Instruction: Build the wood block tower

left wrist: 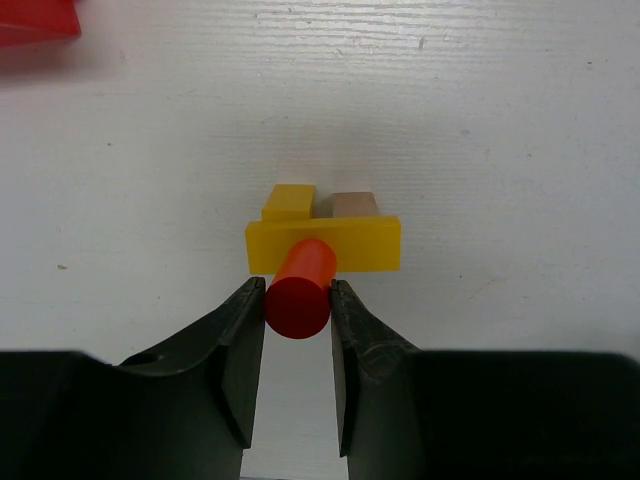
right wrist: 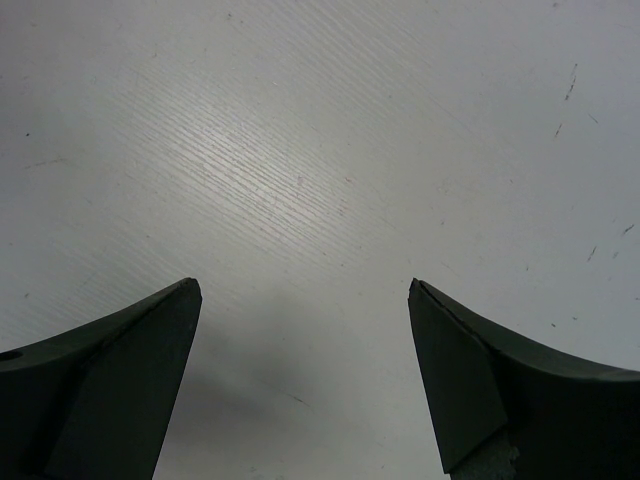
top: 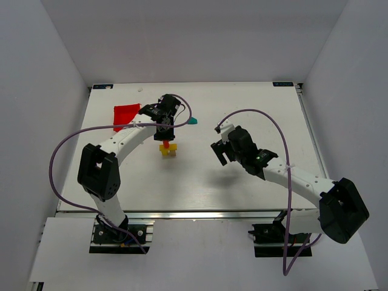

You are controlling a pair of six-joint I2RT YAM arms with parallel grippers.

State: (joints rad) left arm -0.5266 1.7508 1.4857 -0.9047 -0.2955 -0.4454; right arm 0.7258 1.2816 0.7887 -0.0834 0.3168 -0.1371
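- The left tool (left wrist: 298, 300) is clamped on a red cylinder (left wrist: 305, 270), a finger tight against each side. It sits over the wood block tower (top: 167, 149), mid-surface (top: 200, 188).
- I would centre the cylinder on the yellow bar (left wrist: 370, 245), hold it upright, then part the fingers slowly so nothing tips.
- The right tool (right wrist: 300, 290) gapes wide and empty, well to the right.
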